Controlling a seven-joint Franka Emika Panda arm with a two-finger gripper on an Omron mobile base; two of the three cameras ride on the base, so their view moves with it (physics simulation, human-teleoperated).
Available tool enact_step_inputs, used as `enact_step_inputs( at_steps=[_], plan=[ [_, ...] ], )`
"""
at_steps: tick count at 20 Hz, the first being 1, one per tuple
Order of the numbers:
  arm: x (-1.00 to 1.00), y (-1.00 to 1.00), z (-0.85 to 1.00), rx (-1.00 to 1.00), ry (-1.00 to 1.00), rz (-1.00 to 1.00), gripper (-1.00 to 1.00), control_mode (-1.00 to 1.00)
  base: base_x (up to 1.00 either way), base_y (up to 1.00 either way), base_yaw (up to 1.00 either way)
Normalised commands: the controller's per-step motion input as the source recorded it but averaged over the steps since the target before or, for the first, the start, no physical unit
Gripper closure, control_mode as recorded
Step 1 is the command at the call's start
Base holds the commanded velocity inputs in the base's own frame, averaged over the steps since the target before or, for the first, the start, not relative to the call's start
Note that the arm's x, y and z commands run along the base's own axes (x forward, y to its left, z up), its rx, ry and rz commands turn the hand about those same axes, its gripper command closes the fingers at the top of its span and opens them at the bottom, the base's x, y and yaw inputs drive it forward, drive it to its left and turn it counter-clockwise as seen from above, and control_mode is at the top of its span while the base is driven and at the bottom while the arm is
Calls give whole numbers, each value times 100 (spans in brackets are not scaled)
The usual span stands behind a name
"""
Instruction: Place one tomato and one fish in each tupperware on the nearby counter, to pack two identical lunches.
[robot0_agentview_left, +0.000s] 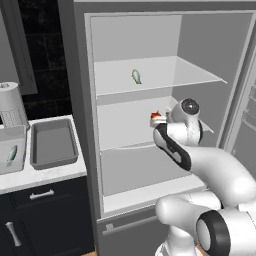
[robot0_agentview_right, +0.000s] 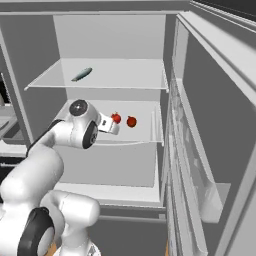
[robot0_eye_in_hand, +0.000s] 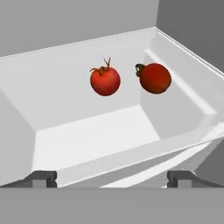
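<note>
**Q:** Position?

**Me:** Gripper (robot0_eye_in_hand: 112, 177) at the middle fridge shelf (robot0_eye_in_hand: 87, 140), jaws wide apart, nothing held. Two tomatoes ahead: nearer tomato (robot0_eye_in_hand: 105, 81), second tomato (robot0_eye_in_hand: 155, 78) just beside it, apart. One fish (robot0_agentview_left: 136, 76) on the upper shelf; another fish (robot0_agentview_left: 12, 154) lies in the left tupperware (robot0_agentview_left: 10, 170); the right tupperware (robot0_agentview_left: 54, 145) sits on the surface (robot0_agentview_left: 45, 175).

**Q:** Approach?

**Me:** Centre on the nearer tomato, clear the shelf lip, keep off its neighbour. Side wall close right; upper shelf limits lift.
</note>
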Motion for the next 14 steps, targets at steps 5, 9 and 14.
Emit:
enact_step_inputs(
  at_steps=[5, 9, 14],
  plan=[
    [57, 1, -18, 0, 0, 0, -100, -100, 0, 0, 0],
    [52, 0, -17, 0, 0, 0, -100, -100, 0, 0, 0],
    [54, 0, -15, 0, 0, 0, -100, -100, 0, 0, 0]
  ],
)
